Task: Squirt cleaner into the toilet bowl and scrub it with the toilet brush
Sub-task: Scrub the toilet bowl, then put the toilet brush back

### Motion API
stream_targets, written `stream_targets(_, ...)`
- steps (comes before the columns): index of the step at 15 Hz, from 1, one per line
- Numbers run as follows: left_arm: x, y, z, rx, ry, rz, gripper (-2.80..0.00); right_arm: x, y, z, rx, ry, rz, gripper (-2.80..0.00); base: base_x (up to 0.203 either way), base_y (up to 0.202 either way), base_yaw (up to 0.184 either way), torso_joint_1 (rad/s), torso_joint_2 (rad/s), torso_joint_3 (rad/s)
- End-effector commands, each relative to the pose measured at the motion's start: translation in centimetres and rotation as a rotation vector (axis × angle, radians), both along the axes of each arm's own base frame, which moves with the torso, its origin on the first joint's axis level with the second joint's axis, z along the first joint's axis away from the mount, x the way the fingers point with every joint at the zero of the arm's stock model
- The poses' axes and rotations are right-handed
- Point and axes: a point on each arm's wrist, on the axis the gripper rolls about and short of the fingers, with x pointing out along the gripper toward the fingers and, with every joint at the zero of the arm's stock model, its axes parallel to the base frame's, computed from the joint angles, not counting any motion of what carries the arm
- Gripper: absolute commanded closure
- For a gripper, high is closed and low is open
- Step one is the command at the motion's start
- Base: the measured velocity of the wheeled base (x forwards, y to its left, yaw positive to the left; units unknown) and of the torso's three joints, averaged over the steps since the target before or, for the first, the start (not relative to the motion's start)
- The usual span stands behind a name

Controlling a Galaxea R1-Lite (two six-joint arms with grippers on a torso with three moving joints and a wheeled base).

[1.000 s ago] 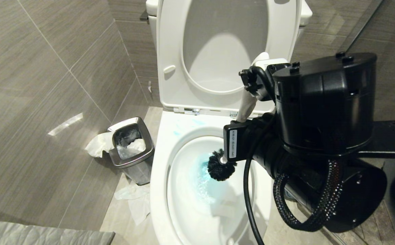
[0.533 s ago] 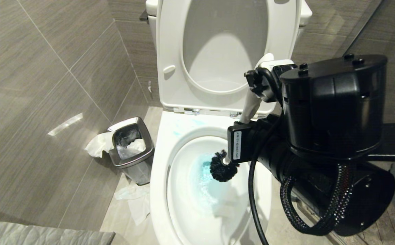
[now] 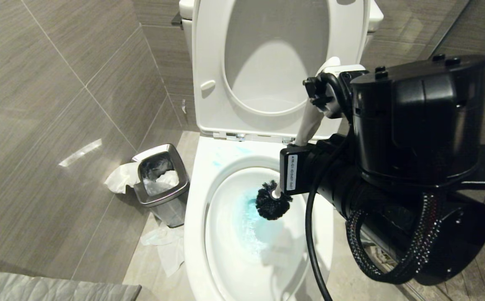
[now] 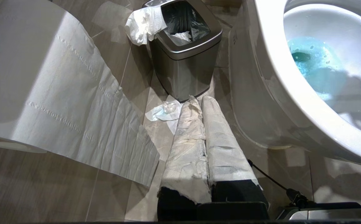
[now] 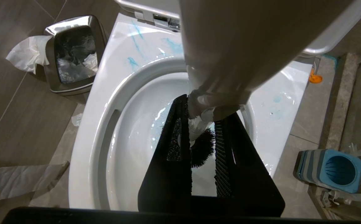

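Note:
The white toilet bowl (image 3: 196,217) stands with seat and lid raised. Turquoise cleaner (image 3: 248,217) pools in the basin, and thin cleaner streaks (image 5: 135,37) mark the back rim. My right gripper (image 3: 299,167) is shut on the toilet brush's white handle (image 3: 309,121) above the bowl's right side. The black bristle head (image 3: 272,204) hangs inside the basin by the blue pool. In the right wrist view the gripper (image 5: 202,118) clamps the handle with the toilet brush head (image 5: 203,147) below. My left gripper (image 4: 200,101), its fingers wrapped in white, is shut and empty low beside the toilet bowl (image 4: 261,77).
A square steel waste bin (image 3: 159,184) with tissue hanging over its edge stands left of the toilet, crumpled paper (image 3: 163,246) on the floor before it. A toilet roll (image 4: 59,87) hangs near my left arm. The blue-and-grey brush holder (image 5: 333,169) sits on the floor right of the toilet.
My right wrist has shifted a little to the right and the handle's top has tipped with it. The bristle head has stayed at about the same spot in the basin.

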Motion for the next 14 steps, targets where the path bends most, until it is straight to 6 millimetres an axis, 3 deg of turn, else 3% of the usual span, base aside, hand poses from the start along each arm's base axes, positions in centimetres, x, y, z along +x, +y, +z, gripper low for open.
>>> stream_targets(1, 0.0, 0.0, 0.0, 0.0, 0.001, 0.0, 0.0, 0.0, 0.1, 0.0, -0.001, -0.001, -0.004, 0.0, 0.0, 0.0, 0.0, 0.0, 0.0, 0.0)
stream_targets(4, 0.0, 0.0, 0.0, 0.0, 0.001, 0.0, 0.0, 0.0, -0.1, 0.4, 0.007, -0.01, -0.015, 0.0, 0.0, 0.0, 0.0, 0.0, 0.0, 0.0)
stream_targets(8, 0.0, 0.0, 0.0, 0.0, 0.001, -0.001, 0.0, 0.1, -1.0, 2.3, 0.032, -0.049, -0.086, 0.0, 0.0, 0.0, 0.0, 0.0, 0.0, 0.0)
stream_targets(11, 0.0, 0.0, 0.0, 0.0, 0.001, 0.0, 0.0, 1.8, -2.6, 3.9, 0.06, -0.076, -0.181, 0.0, 0.0, 0.0, 0.0, 0.0, 0.0, 0.0)
stream_targets(14, 0.0, 0.0, 0.0, 0.0, 0.001, -0.001, 0.0, 4.6, -5.5, 4.8, 0.057, -0.09, -0.31, 0.0, 0.0, 0.0, 0.0, 0.0, 0.0, 0.0)
